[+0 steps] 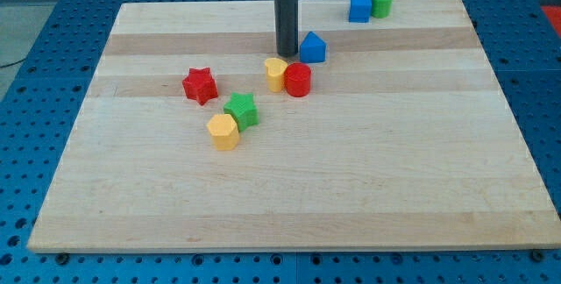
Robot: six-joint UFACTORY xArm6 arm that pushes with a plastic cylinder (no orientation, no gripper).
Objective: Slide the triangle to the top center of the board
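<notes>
Nearest to me, toward the view's bottom, the wooden desk carries nothing; the first blocks sit left of centre. A yellow block, rounded and many-sided as far as I can tell, touches a green star just above and to the right of it. A red star stands alone to their left, a little farther up.

Beyond those, near the middle, a yellow block of uncertain shape presses against a red cylinder on its right. Just above that pair is the blue triangle, the block I am asked to move. It lies slightly right of centre, in the upper part of the desk but short of the top edge.

My tip is down on the surface just left of the triangle, close beside it; I cannot say whether they touch. This rig has no fingers, only the rod, so nothing opens or clamps.

Farthest off, near the top edge on the view's right, a blue cube and a green cylinder stand together.

I judge the step in hand to be the approach or early push: the triangle is not yet at top centre. From where my tip stands, a push would send the triangle rightward, which is wrong. The next move calls for bringing my tip around beneath the triangle, on its lower right, threading between it and the red cylinder without knocking that pair, then pushing up and slightly left.
</notes>
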